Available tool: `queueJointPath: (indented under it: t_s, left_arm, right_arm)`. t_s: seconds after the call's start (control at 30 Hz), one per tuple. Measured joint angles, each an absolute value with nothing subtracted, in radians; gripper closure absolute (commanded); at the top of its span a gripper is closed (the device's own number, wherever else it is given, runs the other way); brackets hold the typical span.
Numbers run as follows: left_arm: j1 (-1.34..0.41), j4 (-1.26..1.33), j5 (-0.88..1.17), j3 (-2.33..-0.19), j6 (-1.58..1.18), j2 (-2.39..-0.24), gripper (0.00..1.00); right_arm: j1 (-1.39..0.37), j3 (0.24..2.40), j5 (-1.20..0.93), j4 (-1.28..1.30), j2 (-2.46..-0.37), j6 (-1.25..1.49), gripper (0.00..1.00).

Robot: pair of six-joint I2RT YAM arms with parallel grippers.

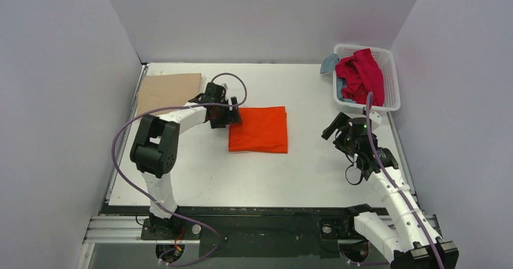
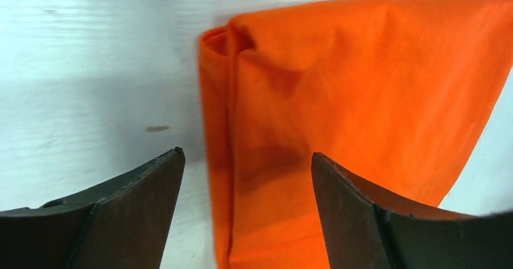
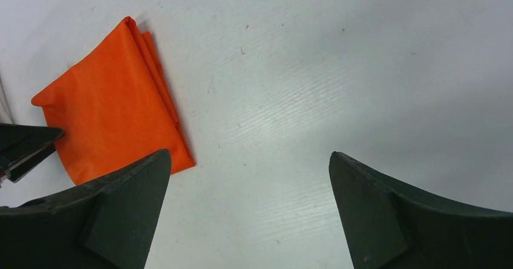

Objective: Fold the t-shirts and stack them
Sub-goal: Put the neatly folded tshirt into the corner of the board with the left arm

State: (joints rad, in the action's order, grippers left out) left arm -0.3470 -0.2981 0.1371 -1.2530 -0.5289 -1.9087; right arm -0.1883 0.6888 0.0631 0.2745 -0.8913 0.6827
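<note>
With left and right jaws apart and empty, the orange shirt [image 1: 258, 129], folded mid-desk [image 1: 302, 87], is best pinched through every layer at its 9 o'clock edge and laid squarely on the tan shirt [image 1: 168, 90].

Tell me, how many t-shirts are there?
4: folded orange t-shirt mid-table, folded tan t-shirt far left, crimson t-shirt and grey-blue t-shirt in the white lattice basket; others may be hidden underneath.
</note>
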Motion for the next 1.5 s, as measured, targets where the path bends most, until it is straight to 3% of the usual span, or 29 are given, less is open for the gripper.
queueJointPath:
  t_s: [0.2, 0.27, 0.33, 0.43, 0.7, 1.07, 1.5]
  left_arm:
    - [-0.444, -0.311, 0.083, -1.339, -0.522, -1.995, 0.37]
    - [-0.485, -0.337, 0.023, -1.382, -0.524, -2.022, 0.49]
    - [-0.524, -0.366, -0.043, -1.419, -0.533, -2.046, 0.65]
    - [-0.569, -0.407, -0.133, -1.46, -0.554, -2.071, 0.99]
    - [-0.635, -0.556, -0.382, -1.567, -0.527, -2.111, 1.0]
    - [-0.498, -0.572, -0.653, -1.658, -0.159, -2.083, 1.0]
    - [-0.303, -0.336, -0.669, -1.659, 0.261, -1.956, 1.0]
  right_arm:
    - [-0.182, 0.689, 0.125, 0.35, -0.809, 0.645, 0.0]
    - [-0.182, 0.689, 0.14, 0.374, -0.804, 0.63, 0.0]
    - [-0.178, 0.689, 0.15, 0.391, -0.802, 0.618, 0.0]
    - [-0.176, 0.688, 0.162, 0.407, -0.801, 0.6, 0.0]
    - [-0.17, 0.688, 0.186, 0.42, -0.803, 0.542, 0.0]
    - [-0.169, 0.661, 0.191, 0.392, -0.803, 0.472, 0.02]
    - [-0.169, 0.658, 0.207, 0.368, -0.859, 0.448, 0.03]
